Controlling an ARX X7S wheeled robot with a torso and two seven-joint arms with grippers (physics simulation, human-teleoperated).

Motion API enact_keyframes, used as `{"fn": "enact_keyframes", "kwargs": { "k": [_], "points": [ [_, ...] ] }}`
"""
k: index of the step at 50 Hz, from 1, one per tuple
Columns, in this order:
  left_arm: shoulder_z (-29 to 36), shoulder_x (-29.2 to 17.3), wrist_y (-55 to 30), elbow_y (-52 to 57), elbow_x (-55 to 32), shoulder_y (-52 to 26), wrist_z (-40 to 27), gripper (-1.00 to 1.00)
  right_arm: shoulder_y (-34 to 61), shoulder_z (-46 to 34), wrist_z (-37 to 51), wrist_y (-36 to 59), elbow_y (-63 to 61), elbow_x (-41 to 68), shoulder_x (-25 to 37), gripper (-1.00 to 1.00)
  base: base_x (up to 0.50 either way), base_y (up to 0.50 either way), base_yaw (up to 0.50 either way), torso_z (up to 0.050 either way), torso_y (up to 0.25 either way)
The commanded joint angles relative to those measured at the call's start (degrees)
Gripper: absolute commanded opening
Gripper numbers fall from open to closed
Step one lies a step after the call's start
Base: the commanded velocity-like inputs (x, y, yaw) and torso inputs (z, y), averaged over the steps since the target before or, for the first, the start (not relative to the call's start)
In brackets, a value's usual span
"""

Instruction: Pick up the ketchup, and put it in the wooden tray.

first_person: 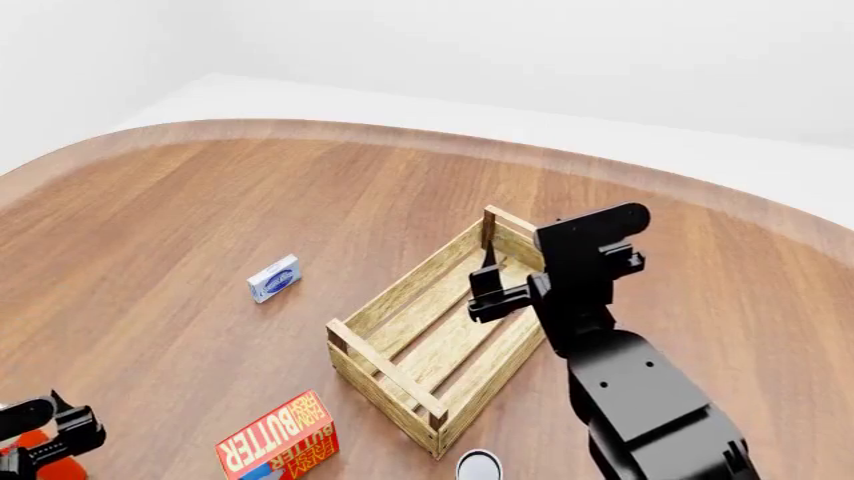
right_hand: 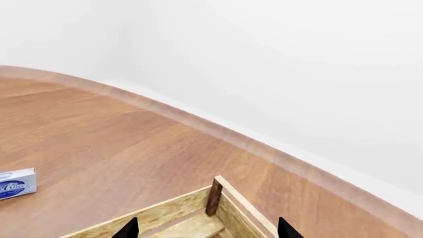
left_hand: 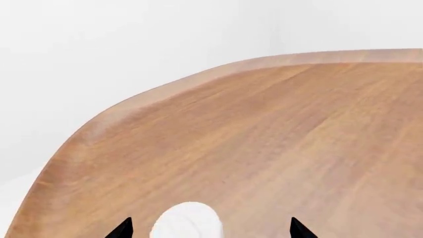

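The left gripper (left_hand: 210,232) is showing only two black fingers (left_hand: 122,229), spread wide with the ketchup's (left_hand: 187,220) white cap sitting between them; in the head view the bottle is an orange-red sliver at the near table (first_person: 160,220) edge. It is probably light, smooth and squeezable, so a gentle hold on the body below the cap looks best. The right gripper (right_hand: 206,230), fingers apart and empty, is hovering over the wooden tray (first_person: 400,375).

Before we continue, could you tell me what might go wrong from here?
The left hand is open wide at the ketchup cap: a high grip could tip it. The butter box lies between it and the wooden tray. The right hand hangs over the tray, possibly blocking placement.
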Motion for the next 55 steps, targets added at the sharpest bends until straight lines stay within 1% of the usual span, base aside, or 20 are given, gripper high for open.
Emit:
{"fn": "enact_keyframes", "kwargs": {
  "k": [1, 14, 23, 29, 34, 42, 43, 55],
  "points": [
    [0.59, -0.18, -1.38, -2.90, -0.47, -0.61, 1.12, 1.00, 0.31, -0.48, 0.26, 0.17, 0.24, 0.04, -0.09, 1.00, 0.00, 0.00, 0.00, 0.000, 0.000],
    [0.21, -0.39, -2.35, -4.88, -1.06, -1.54, 0.89, 1.00, 0.35, -0.71, 0.39, -0.40, 0.94, 0.20, -0.10, 1.00, 0.00, 0.00, 0.00, 0.000, 0.000],
    [-0.04, -0.51, -0.20, -8.61, -0.26, -3.31, -0.32, 1.00, 0.20, -0.72, 0.70, -0.28, 0.68, 0.35, 0.07, 1.00, 0.00, 0.00, 0.00, 0.000, 0.000],
    [0.33, -0.65, 1.92, -12.72, 0.67, -6.23, -1.08, 1.00, 0.19, -0.70, 0.99, 0.00, 0.32, 0.46, 0.18, 1.00, 0.00, 0.00, 0.00, 0.000, 0.000],
    [1.26, -0.80, 4.47, -19.58, 1.72, -10.62, -1.05, 1.00, -0.18, -0.31, 1.46, 0.81, -1.04, 0.72, 0.58, 1.00, 0.00, 0.00, 0.00, 0.000, 0.000],
    [1.97, -0.66, 5.42, -22.96, 2.00, -13.48, -0.50, 1.00, -0.81, 0.11, 1.99, 0.93, -1.74, 0.98, 0.86, 1.00, 0.00, 0.00, 0.00, 0.000, 0.000],
    [1.97, -0.64, 5.52, -23.04, 1.98, -13.62, -0.49, -1.00, -0.83, 0.12, 2.02, 0.95, -1.80, 1.01, 0.87, 1.00, 0.00, 0.00, 0.00, 0.000, 0.000],
    [2.08, -0.49, 5.00, -21.64, 1.42, -13.43, 0.38, -1.00, -1.05, 0.48, 2.40, 0.70, -2.03, 1.32, 1.06, 1.00, 0.00, 0.00, 0.00, 0.000, 0.000]
  ]
}}
